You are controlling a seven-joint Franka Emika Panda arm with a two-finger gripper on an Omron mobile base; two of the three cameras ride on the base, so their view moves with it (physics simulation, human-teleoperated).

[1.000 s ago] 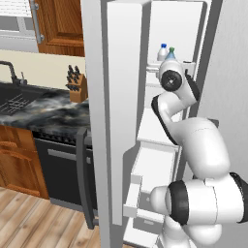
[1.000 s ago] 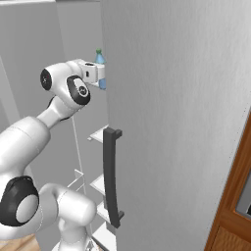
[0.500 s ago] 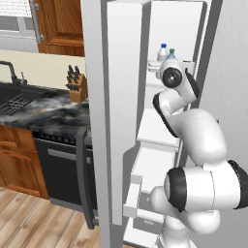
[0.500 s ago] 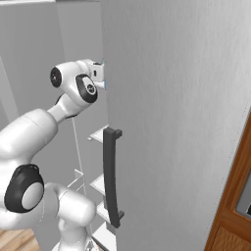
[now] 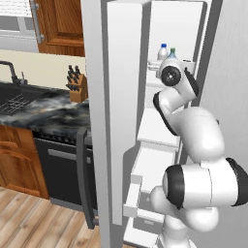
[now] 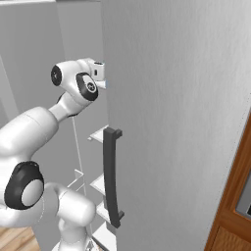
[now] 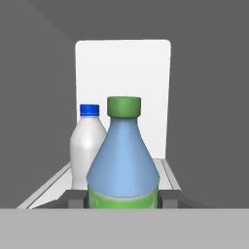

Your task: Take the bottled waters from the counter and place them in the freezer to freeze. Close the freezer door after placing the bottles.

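In the hand view the translucent blue-green bottle with its green cap stands upright between my fingertips, and my gripper is shut on its lower body. Behind it and to the left, the white bottle with a blue cap stands on a white freezer shelf. In the left base view my hand reaches into the upper freezer, and both caps, the white bottle's and the blue-green bottle's, peek over it. The freezer door stands open to the left.
White door bins jut from the open door beside my arm. The dark marble counter with a knife block and sink lies left, above a black appliance. A grey closed door with a dark handle flanks my hand on the right.
My hand has pushed deeper into the freezer with the blue-green bottle; in the right base view the bottle has gone behind the grey door's edge.
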